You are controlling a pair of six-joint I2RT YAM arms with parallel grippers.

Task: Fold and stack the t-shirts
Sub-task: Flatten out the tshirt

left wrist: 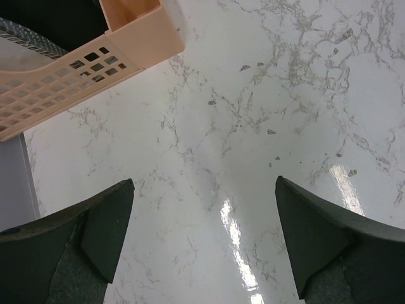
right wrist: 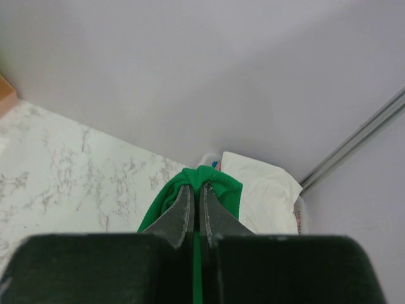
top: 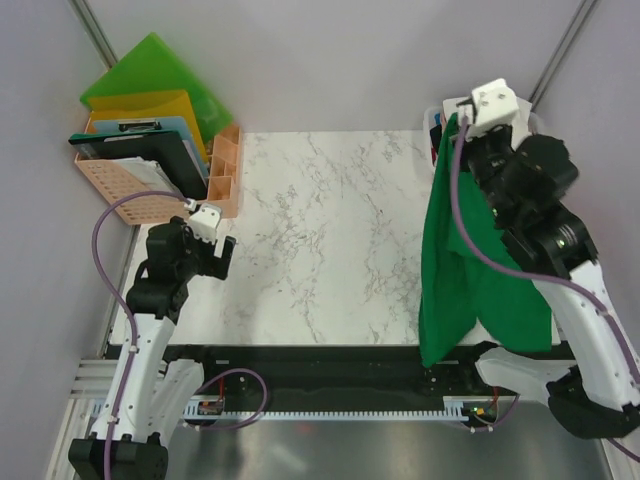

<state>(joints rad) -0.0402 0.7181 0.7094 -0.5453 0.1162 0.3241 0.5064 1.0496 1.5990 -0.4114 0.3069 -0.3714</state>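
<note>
Right gripper (right wrist: 197,187) pinching shut on green tee (top: 450,250) hanging below it, white cloth (right wrist: 266,190) lying just beyond, left gripper (left wrist: 204,183) hovering, jaws apart, above table (left wrist: 266,95)

My top camera looks down from 6 o'clock; left wrist hugs the shared desk (top: 320,230), right wrist faces its 1 o'clock corner.

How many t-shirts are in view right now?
2. A deep green cloth t-shirt hangs from the right pincer above the marble table's right edge; a white cloth one lies in the pale bin at the far right corner. More may be hidden beneath it.
</note>
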